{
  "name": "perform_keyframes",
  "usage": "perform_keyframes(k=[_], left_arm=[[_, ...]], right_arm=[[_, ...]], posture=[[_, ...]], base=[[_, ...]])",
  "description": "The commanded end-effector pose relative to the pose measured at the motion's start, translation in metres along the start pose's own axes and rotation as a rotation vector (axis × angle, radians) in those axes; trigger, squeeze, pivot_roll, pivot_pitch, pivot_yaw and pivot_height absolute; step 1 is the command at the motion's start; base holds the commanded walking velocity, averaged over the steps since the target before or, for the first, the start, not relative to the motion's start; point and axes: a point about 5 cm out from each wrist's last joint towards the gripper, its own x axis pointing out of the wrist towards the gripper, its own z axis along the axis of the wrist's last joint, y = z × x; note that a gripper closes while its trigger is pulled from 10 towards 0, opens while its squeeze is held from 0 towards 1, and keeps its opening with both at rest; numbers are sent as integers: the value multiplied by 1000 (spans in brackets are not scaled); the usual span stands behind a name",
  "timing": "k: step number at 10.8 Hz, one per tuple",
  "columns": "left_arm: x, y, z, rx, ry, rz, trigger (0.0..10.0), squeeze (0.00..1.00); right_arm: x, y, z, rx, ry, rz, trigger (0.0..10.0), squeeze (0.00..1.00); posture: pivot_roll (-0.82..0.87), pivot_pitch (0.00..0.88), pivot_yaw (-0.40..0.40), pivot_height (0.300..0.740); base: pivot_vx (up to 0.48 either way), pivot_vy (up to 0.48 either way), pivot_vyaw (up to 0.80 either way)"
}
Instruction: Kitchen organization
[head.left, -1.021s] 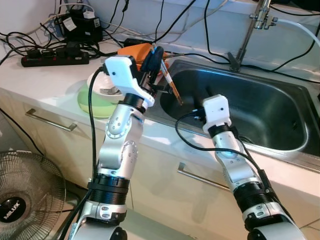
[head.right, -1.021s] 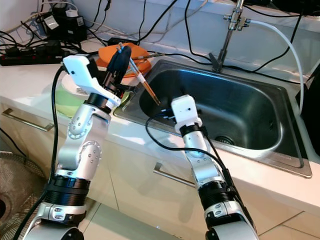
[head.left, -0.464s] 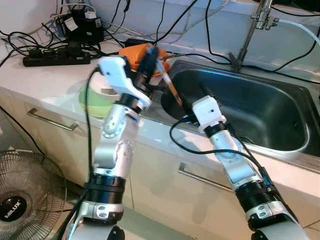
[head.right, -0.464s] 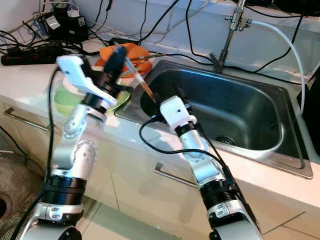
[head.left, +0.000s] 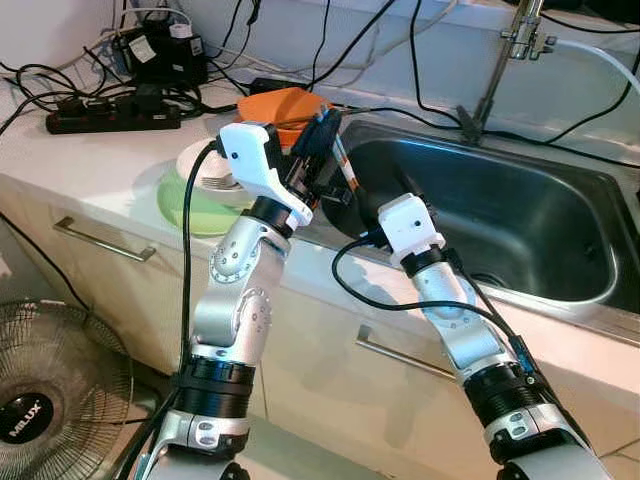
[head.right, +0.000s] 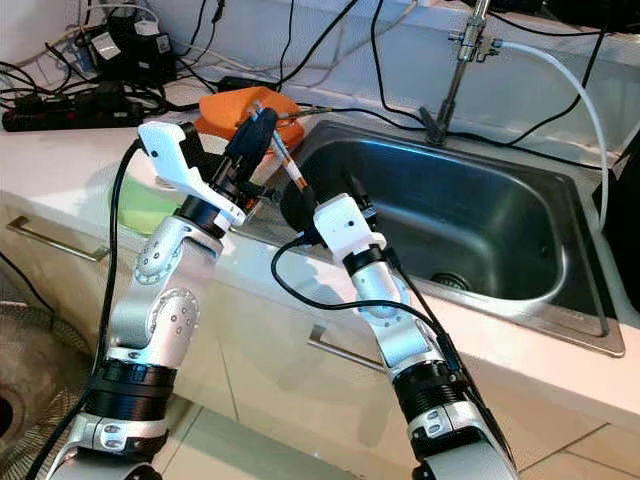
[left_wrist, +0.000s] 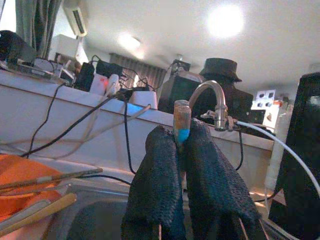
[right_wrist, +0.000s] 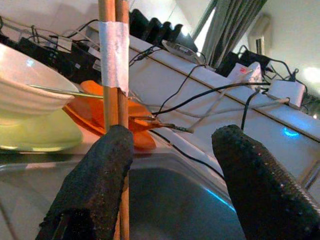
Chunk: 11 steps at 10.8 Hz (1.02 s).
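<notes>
Steel sink set in pale worktop. Held above sink's near-left corner: left claw pinching taped wooden chopsticks, tips downward. Reached alongside, right claw spread wide, one finger beside chopsticks.

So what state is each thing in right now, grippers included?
Left gripper: shut on the chopsticks.
Chopsticks: taped together, held over the sink's edge.
Right gripper: open, one finger beside the chopsticks.
Sink: no water in it.
White bowl: sitting on the green plate.
</notes>
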Motion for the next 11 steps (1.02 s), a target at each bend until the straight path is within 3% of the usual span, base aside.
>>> perform_keyframes(k=[1, 4, 10, 11], left_arm=[[1, -13, -5, -31, 24, -73, 10000, 0], [-2, -24, -8, -69, 51, -153, 10000, 0], [-5, -30, -8, -92, 76, -222, 10000, 0], [-6, -30, -7, -93, 77, -223, 10000, 0]], right_arm=[[2, 0, 3, -2, -5, -8, 10000, 0], [4, 3, 4, 3, -4, 0, 10000, 0], [4, 4, 4, 6, -1, -13, 10000, 0], [4, 3, 4, 2, -3, -22, 0, 0]], posture=[[71, 0, -23, 740], [74, 0, -19, 740], [77, 0, -14, 740], [77, 0, -14, 740]], base=[[0, 0, 0], [0, 0, 0], [0, 0, 0], [0, 0, 0]])
